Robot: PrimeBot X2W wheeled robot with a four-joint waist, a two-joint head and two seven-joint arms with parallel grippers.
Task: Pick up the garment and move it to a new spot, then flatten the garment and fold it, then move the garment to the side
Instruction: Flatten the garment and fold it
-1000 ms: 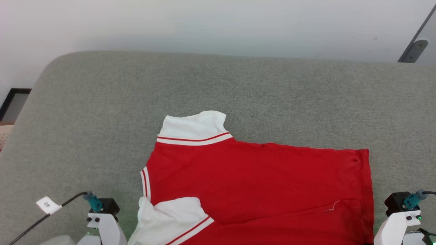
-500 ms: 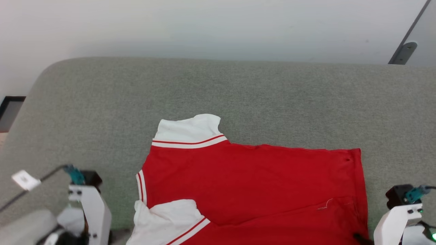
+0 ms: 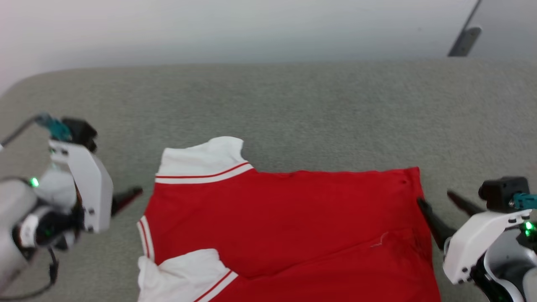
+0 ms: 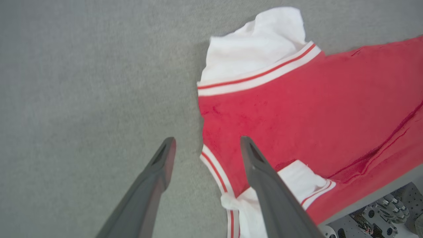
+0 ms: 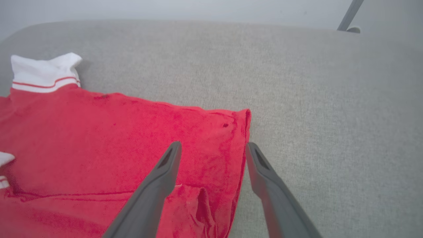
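Note:
The garment (image 3: pixel 285 218) is a red jersey with white, red-striped sleeves, lying spread on the grey cushion, its near part cut off by the bottom edge. My left gripper (image 3: pixel 126 199) hovers at its left side, open and empty. In the left wrist view the left gripper (image 4: pixel 207 142) straddles the garment's (image 4: pixel 297 109) striped collar edge from above. My right gripper (image 3: pixel 438 203) is open at the hem on the right. In the right wrist view the right gripper (image 5: pixel 214 145) hangs over the hem corner of the garment (image 5: pixel 115 142) with nothing held.
The grey upholstered cushion (image 3: pixel 293 109) stretches wide behind and to both sides of the jersey, ending at a pale wall. A metal bracket (image 3: pixel 461 40) stands at the far right. The robot's base (image 4: pixel 380 218) shows past the cushion's near edge.
Both arms have risen from the bottom corners to the garment's two sides, and their spread fingers now show. The head camera has shifted. The garment lies as before.

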